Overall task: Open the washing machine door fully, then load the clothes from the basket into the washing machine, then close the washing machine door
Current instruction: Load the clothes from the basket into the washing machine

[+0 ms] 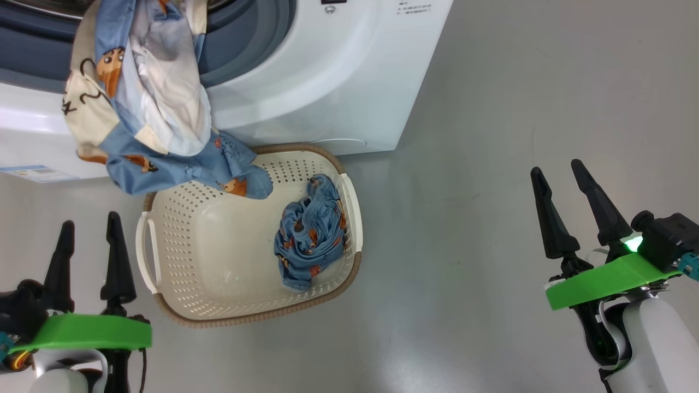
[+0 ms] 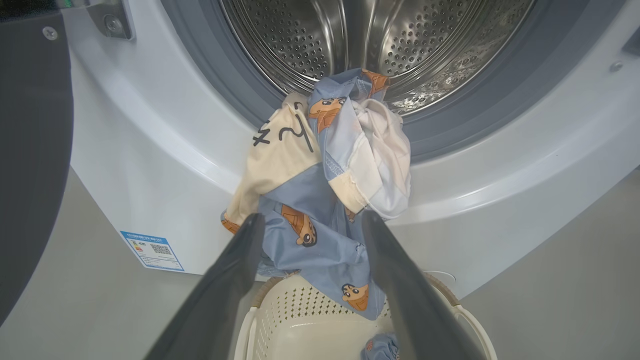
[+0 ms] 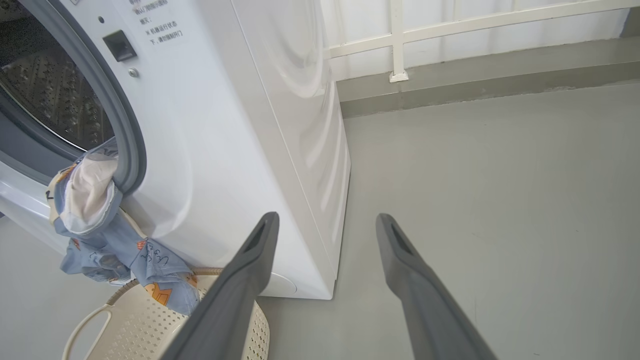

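**One garment half loaded, one in the basket, both grippers empty**

Nearest me, the left gripper (image 1: 90,220) hovers low beside the basket. Its two long dark fingers are spread as wide as they go, with nothing between them. The right gripper (image 1: 557,167) is just as wide and just as empty, well off to the right over the bare grey floor (image 1: 464,245).

Between them sits the small cream-white perforated plastic basket (image 1: 180,229) with its brown rim, close against the foot of the machine. A crumpled garment (image 1: 308,240) of light blue cloth with orange prints lies against its right wall.

Beyond it, a larger draped garment (image 1: 136,93) of blue, cream and white cloth hangs over the lip of the big white front-loading washing machine (image 1: 338,82). Its upper end rests on the grey rubber ring (image 2: 200,65) at the mouth of the perforated steel drum (image 2: 300,35), and its tail dangles into the basket.

Both pieces look light, limp and quick to snag. I would pinch the crumpled garment from above at its raised bunch of folds. I would take the draped garment at the thick knot on the lip and carry it inward, since the hanging part may drag it back out.

I cannot tell how much of the draped garment is inside the drum, or whether anything lies under the crumpled one. A dark glossy slab cut off at the edge of the left wrist view I take for the round black-rimmed door (image 2: 30,150). I cannot judge how far it is swung.
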